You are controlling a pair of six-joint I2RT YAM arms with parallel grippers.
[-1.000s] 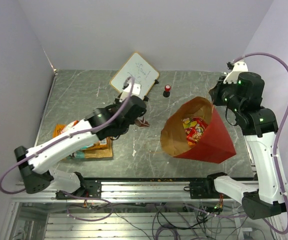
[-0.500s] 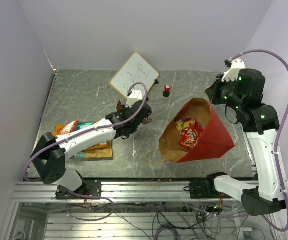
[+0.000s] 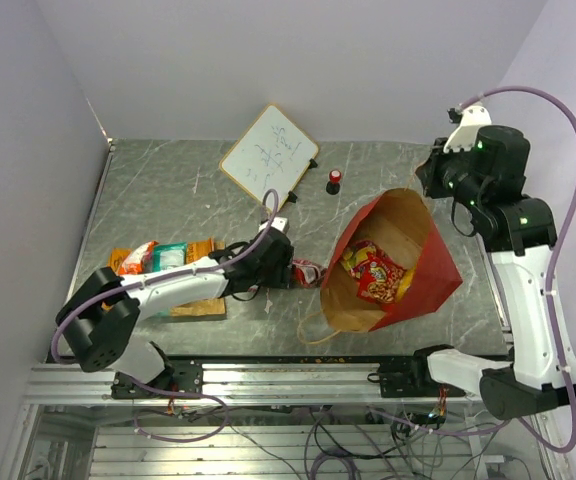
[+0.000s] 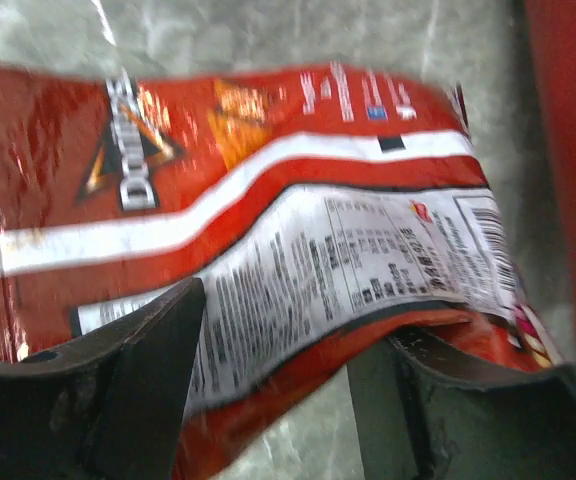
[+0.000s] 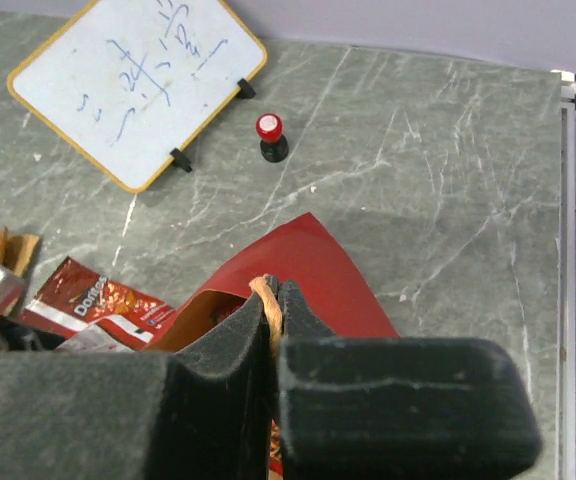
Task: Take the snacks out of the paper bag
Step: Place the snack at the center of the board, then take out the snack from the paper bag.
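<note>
The paper bag (image 3: 438, 275), red outside and brown inside, leans with its mouth toward the left arm. Red and yellow snacks (image 3: 373, 277) lie inside it. My right gripper (image 3: 430, 195) is shut on the bag's tan twisted handle (image 5: 268, 300) and holds it up. A red Doritos packet (image 3: 313, 272) lies on the table just left of the bag's mouth. My left gripper (image 3: 294, 270) is at it, jaws wide apart, and the packet (image 4: 268, 200) lies across the gap between the fingers (image 4: 118, 390). Orange, teal and tan packets (image 3: 163, 258) lie at the left.
A white whiteboard (image 3: 271, 152) stands at the back of the grey stone table (image 3: 168, 190). A small red-capped object (image 3: 335, 177) sits beside it, behind the bag. The bag's second handle (image 3: 313, 325) trails toward the near table edge.
My left gripper came toward the near edge with the red packet, down beside the bag's mouth, and its jaws opened. The right gripper kept the bag about where it was.
</note>
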